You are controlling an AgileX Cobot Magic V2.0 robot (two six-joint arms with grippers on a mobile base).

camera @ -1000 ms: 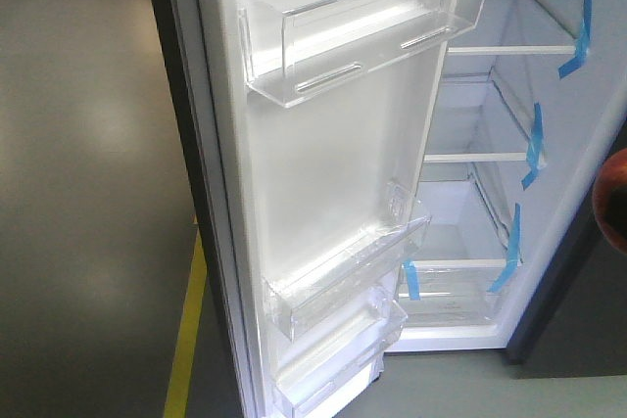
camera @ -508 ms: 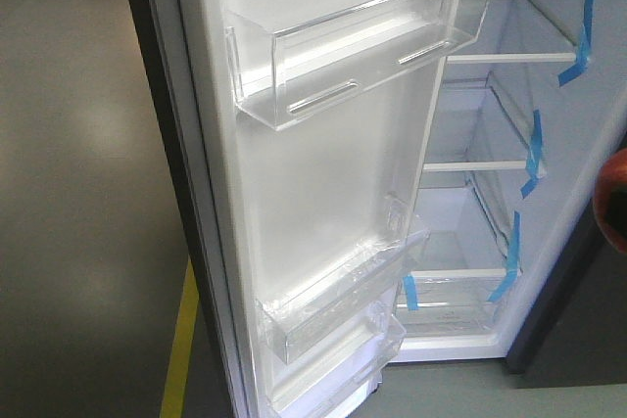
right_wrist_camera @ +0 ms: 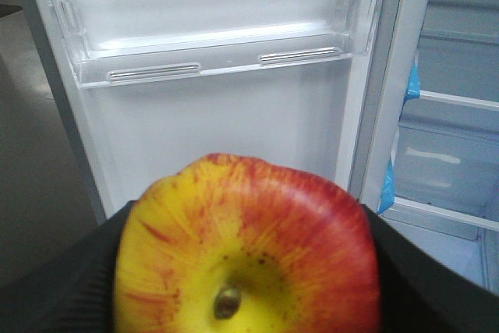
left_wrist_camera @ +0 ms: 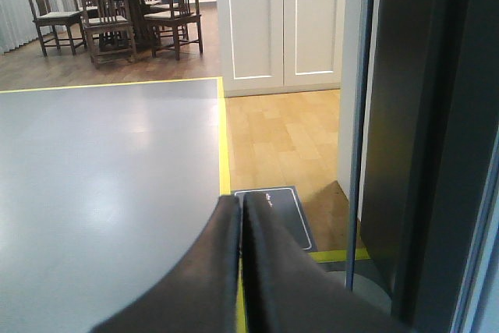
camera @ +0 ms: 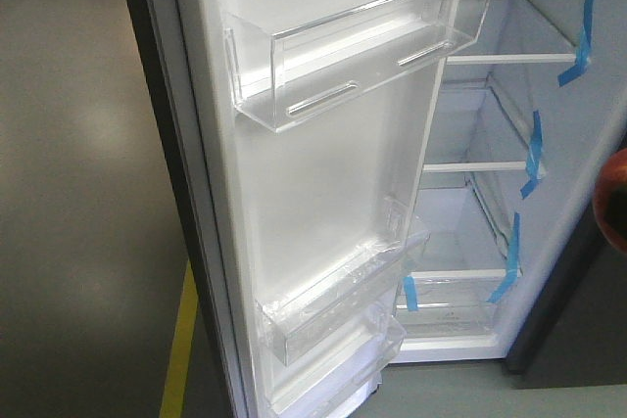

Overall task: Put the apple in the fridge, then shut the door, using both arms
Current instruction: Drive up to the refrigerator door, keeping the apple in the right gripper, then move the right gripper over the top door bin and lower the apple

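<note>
Apple [right_wrist_camera: 249, 247], red over yellow with its stalk end toward the right wrist camera, is clamped between the dark fingers [right_wrist_camera: 70, 286] of the right gripper [right_wrist_camera: 249, 278]. It hangs in the air outside the fridge [camera: 451, 212], facing the white inner lining of the door [camera: 323, 193], just below the upper clear bin [right_wrist_camera: 210, 29]. In the front view only a red sliver of the fruit shows at the right edge.

The door stands wide open, and two lower bins [camera: 333, 301] sit near its foot. Beyond it, the white fridge interior shows glass shelves [camera: 490, 157] marked at their ends with strips of blue tape [camera: 534, 149].

The left gripper [left_wrist_camera: 240, 210] holds nothing, its two fingers pressed flat together. It points over a grey floor [left_wrist_camera: 109, 161] edged by a yellow line [left_wrist_camera: 224, 138], beside a dark upright panel [left_wrist_camera: 425, 154]. A dining table with chairs [left_wrist_camera: 117, 5] stands far behind.
</note>
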